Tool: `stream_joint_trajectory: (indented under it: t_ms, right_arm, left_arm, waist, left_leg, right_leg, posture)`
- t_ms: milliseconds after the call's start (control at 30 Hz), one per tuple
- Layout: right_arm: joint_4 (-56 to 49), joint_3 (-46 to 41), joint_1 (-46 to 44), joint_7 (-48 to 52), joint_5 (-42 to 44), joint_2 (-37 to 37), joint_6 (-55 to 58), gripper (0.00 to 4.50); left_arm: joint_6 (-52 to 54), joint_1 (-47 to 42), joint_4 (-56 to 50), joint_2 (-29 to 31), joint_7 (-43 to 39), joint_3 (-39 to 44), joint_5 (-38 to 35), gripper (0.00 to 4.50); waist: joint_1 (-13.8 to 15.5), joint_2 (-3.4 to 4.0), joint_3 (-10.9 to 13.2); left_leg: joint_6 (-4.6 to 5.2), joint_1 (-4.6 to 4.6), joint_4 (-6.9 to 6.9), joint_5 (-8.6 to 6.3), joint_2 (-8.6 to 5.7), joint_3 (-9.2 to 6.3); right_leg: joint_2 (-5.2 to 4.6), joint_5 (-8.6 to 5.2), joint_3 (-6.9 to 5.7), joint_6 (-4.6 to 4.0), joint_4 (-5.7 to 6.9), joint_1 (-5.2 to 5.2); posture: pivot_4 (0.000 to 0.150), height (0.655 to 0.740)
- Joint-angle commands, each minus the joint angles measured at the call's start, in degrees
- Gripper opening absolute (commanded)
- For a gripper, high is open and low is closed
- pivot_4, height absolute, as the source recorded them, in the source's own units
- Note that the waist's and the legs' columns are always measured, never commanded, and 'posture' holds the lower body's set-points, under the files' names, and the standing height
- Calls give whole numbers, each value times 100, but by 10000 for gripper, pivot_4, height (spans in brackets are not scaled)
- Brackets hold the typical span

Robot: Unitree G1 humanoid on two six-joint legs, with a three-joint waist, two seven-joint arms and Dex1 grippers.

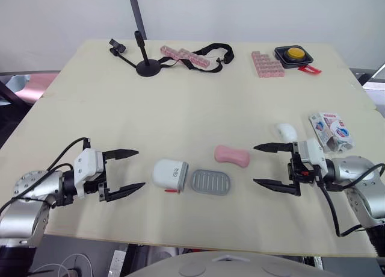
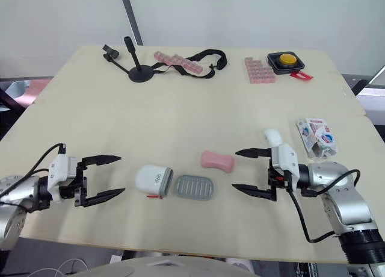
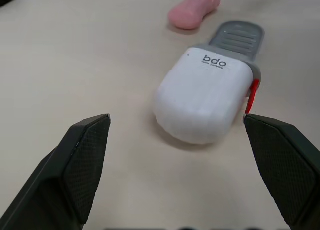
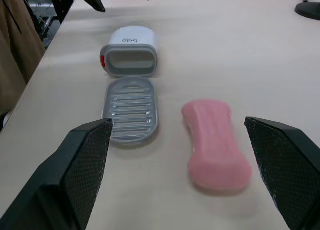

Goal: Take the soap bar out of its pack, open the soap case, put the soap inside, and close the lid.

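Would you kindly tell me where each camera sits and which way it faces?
Left and right eyes: on the head, facing forward and down over the table; left gripper and right gripper show, open.
Left wrist: on that wrist, facing along its fingers toward the soap case.
Right wrist: on that wrist, facing along its fingers toward the soap and tray.
Shared: both wrist views show soap case, tray and soap, from opposite sides.
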Motion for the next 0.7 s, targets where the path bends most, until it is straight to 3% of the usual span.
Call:
stream_joint_trajectory:
  t_ms: [33, 267, 567, 700]
  right_arm:
    - [-589, 323, -417, -614, -373, -81, 734, 45000]
    - [-1090, 1035, -1018, -1088, -809, -165, 1861, 45000]
    - [-614, 1941, -2082, -1504, -1445, 170, 2822, 45000]
    - [-414, 2098, -2325, -1566, -1560, 304, 3033, 45000]
  left_arm:
    - [-299, 447, -450, -160, 156, 171, -57, 44935]
    - [-570, 1198, -895, -331, 266, 58, 28, 44935]
    - [-1247, 2264, -1504, -788, 431, -713, 401, 44935]
    - [-1318, 2316, -1564, -759, 577, -872, 493, 44935]
  waist:
    - [-37, -5, 4]
    - [-29, -15, 9]
    - [-121, -17, 13]
    - [-94, -18, 14]
  left_leg:
    - [-1, 0, -1, 1, -1, 0]
    - [-15, 11, -40, 7, 1, 0]
    - [-24, 20, -50, 6, 3, 8]
    - [-28, 21, -51, 9, 5, 8]
  right_leg:
    - [-1, 0, 0, 0, -1, 0]
    - [4, 0, 10, 0, -17, 1]
    - [7, 1, 13, 1, -21, 1]
    - [6, 1, 13, 1, -17, 0]
  posture:
    - [1500, 7385]
    - [1500, 7385]
    - [1500, 7385]
    - [1500, 7385]
